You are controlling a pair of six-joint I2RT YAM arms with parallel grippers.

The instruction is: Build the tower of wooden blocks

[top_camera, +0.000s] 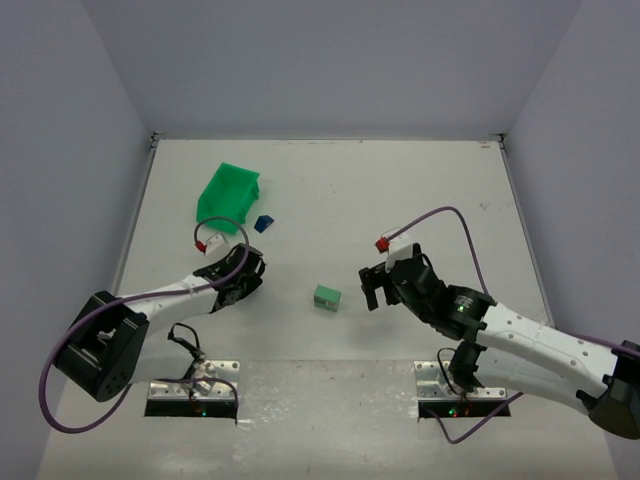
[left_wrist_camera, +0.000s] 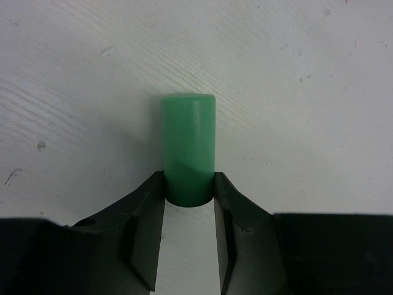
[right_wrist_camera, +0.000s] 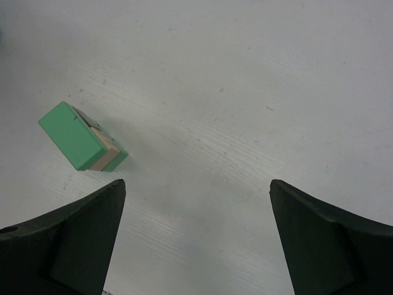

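Note:
My left gripper point(left_wrist_camera: 189, 182) is shut on the near end of a pale green wooden cylinder point(left_wrist_camera: 188, 141) that lies on the white table; both fingers press its sides. From above, the left gripper point(top_camera: 245, 272) hides this cylinder. A stack of pale green and tan blocks stands at the table's middle, and in the right wrist view this stack point(right_wrist_camera: 80, 136) sits up and to the left. My right gripper point(top_camera: 375, 290) stands open just right of it, and nothing lies between the fingers of the right gripper point(right_wrist_camera: 196, 184). A dark blue piece point(top_camera: 263, 223) lies beside the bin. The start of the wood block tower is in view.
A bright green plastic bin point(top_camera: 228, 193) stands at the back left, past the left gripper. Grey walls close the table on three sides. Cables loop over both arms.

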